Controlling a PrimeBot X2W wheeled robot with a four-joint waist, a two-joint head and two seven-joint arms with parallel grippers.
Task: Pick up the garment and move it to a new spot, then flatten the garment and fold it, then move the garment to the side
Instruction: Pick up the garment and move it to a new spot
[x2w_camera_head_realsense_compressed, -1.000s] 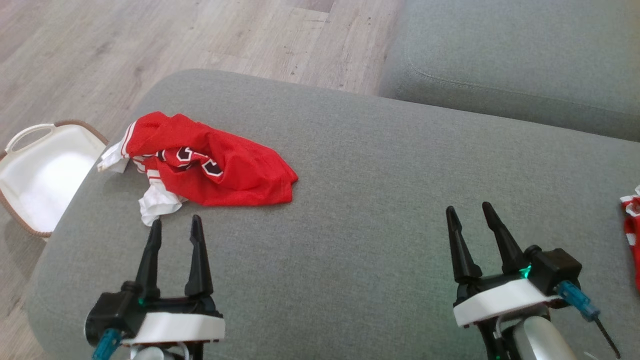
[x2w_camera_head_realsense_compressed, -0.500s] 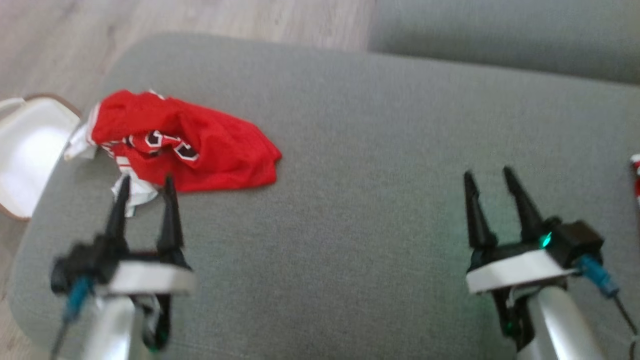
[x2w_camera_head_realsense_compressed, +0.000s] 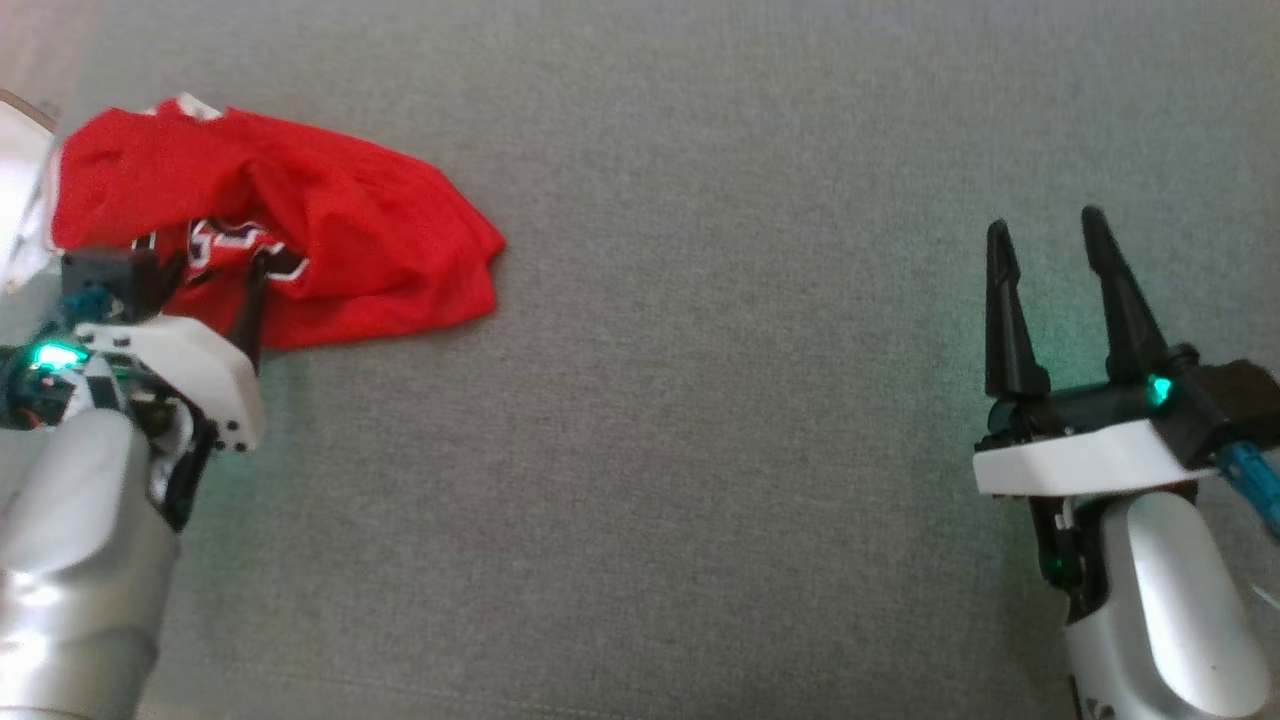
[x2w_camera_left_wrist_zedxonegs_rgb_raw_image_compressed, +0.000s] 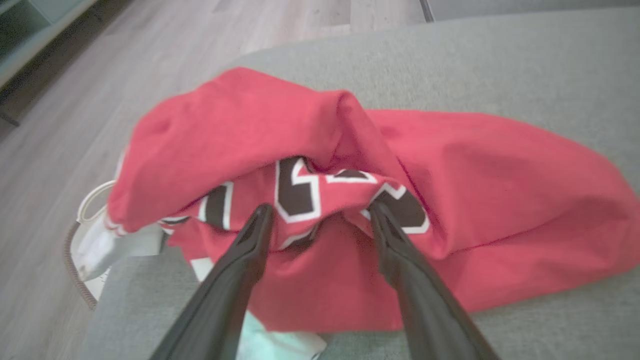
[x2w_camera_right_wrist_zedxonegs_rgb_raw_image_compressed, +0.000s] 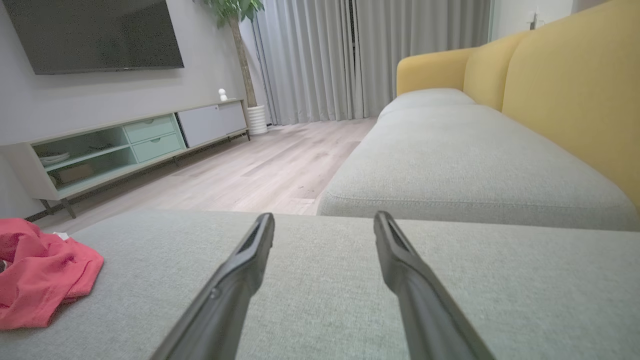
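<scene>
Left gripper (x2w_camera_left_wrist_zedxonegs_rgb_raw_image_compressed: 320, 209) is spread wide with nothing pinched, tips right at the lettered fold of the red garment (x2w_camera_head_realsense_compressed: 330, 230). That's lying crumpled at the far left of the grey sofa cushion (x2w_camera_head_realsense_compressed: 700, 450). Right gripper (x2w_camera_head_realsense_compressed: 1045, 222) is spread too, empty, over bare cushion well off to the right.
</scene>
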